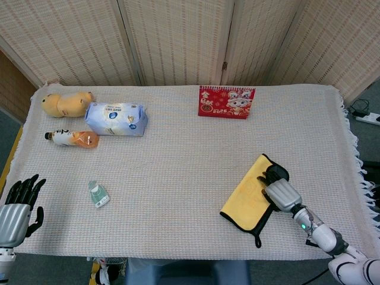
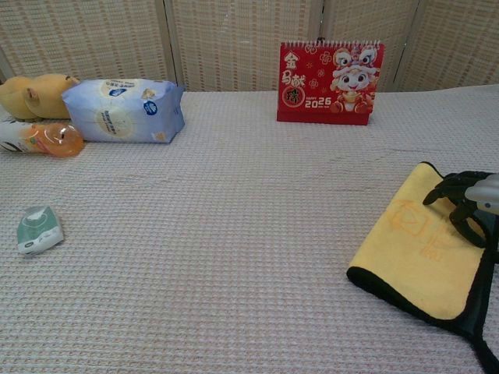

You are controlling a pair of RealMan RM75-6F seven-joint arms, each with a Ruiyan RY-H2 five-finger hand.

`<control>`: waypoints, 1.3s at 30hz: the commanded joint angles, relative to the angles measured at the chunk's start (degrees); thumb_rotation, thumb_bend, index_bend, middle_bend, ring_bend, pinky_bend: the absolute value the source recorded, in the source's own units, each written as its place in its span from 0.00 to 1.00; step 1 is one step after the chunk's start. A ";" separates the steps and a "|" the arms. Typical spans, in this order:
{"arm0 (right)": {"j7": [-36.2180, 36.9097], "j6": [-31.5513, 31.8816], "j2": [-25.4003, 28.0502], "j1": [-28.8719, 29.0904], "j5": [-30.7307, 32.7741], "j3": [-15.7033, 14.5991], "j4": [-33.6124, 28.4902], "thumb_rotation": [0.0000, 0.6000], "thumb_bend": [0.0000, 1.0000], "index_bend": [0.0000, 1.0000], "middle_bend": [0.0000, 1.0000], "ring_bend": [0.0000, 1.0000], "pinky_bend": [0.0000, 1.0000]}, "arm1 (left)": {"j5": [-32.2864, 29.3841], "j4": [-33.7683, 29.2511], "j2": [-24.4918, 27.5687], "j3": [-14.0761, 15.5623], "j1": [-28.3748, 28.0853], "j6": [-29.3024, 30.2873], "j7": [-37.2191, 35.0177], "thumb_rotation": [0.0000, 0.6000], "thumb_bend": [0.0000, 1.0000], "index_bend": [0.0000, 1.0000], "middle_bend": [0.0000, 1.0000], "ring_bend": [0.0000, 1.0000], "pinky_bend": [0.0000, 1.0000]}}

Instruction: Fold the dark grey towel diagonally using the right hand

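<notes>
The dark grey towel [image 1: 259, 224] lies at the table's front right, folded over so that its yellow underside [image 1: 248, 193] faces up. Only a dark rim [image 2: 405, 296] shows along the front and right edges. My right hand [image 1: 279, 190] rests on the towel's right side, its black fingers [image 2: 466, 204] curled over the yellow face and holding the turned-over edge. Over the table's front left corner, my left hand [image 1: 15, 208] hangs with fingers apart and nothing in it.
A red calendar [image 1: 226, 102] stands at the back centre. At the back left lie a wipes pack [image 1: 116, 119], a yellow plush toy [image 1: 66, 103] and an orange bottle [image 1: 73, 138]. A small green packet [image 1: 98, 194] lies front left.
</notes>
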 commanded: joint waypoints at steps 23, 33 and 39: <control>1.70 0.03 4.52 -2.78 -1.97 -0.36 -2.56 1.00 0.42 0.03 0.00 0.00 0.00 | -0.94 -0.03 -0.27 -0.31 -0.12 -0.42 0.57 1.00 0.74 0.01 0.00 0.00 0.00; -0.74 1.89 7.84 -6.85 0.94 -0.65 -4.70 1.00 0.42 0.03 0.00 0.00 0.00 | -0.85 -0.04 -0.33 -0.14 -0.17 -0.68 0.80 1.00 0.74 0.01 0.00 0.00 0.00; 5.80 8.04 9.36 -11.64 1.22 -0.34 -4.21 1.00 0.42 0.03 0.00 0.00 0.00 | -0.77 -0.14 -0.45 -0.09 -0.14 -0.60 1.11 1.00 0.74 0.01 0.00 0.00 0.00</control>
